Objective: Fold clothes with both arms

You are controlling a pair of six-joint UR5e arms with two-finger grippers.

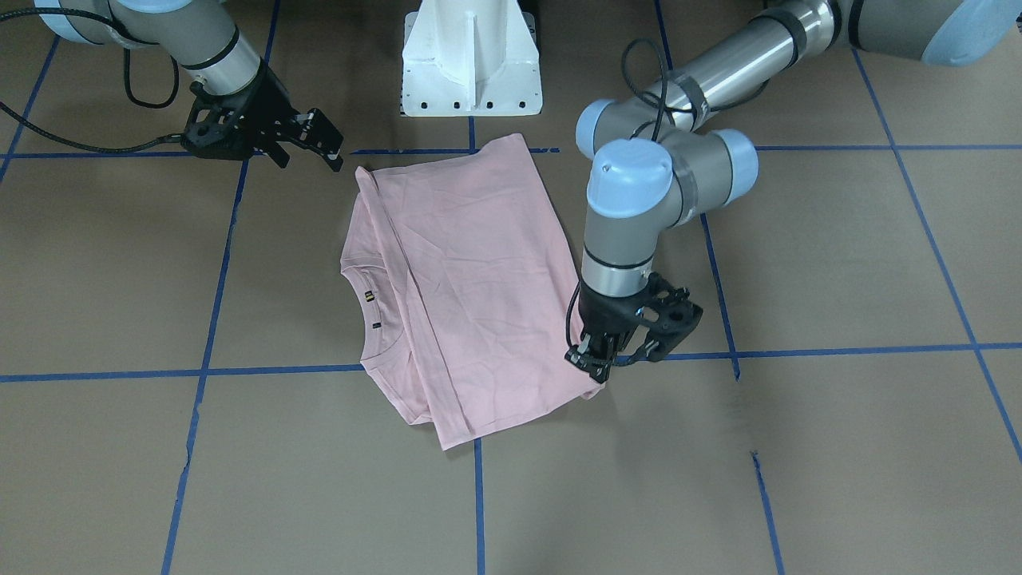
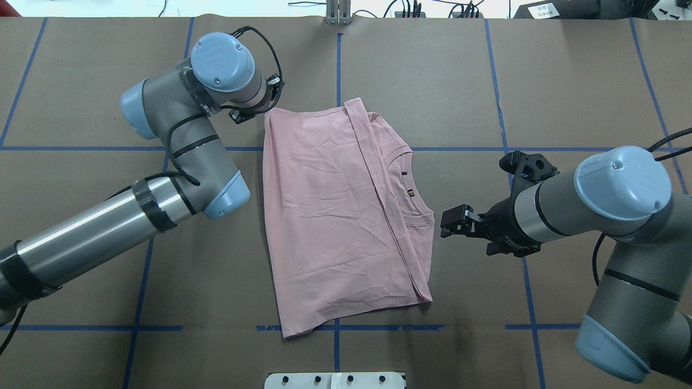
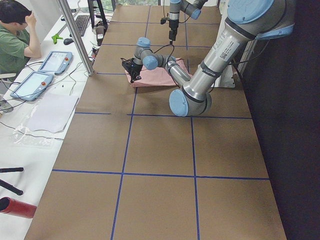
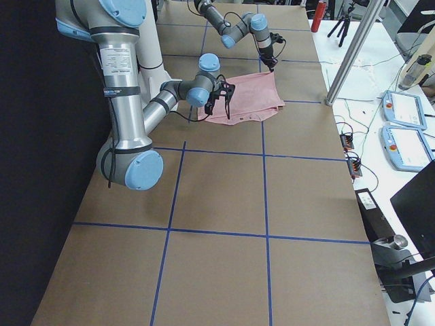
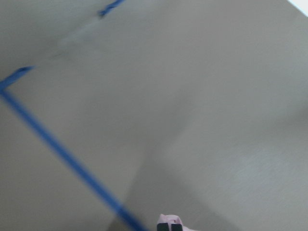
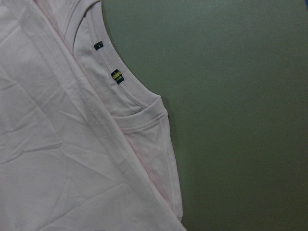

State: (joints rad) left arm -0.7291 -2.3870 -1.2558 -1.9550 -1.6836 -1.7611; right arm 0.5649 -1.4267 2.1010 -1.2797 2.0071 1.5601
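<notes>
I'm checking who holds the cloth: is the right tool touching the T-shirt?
No, the right tool sits off the collar side of the T-shirt, with bare table showing between them in the overhead view.

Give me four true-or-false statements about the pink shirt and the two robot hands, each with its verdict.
1. The pale pink T-shirt lies spread out in a single layer. False: it is folded over itself, and one layer covers part of the neckline.
2. The left hand is pinching a corner of the shirt. True.
3. The right hand grips the ribbed round collar. False: it is open, off the shirt, holding nothing.
4. The collar lies on the side of the right arm. True.
</notes>
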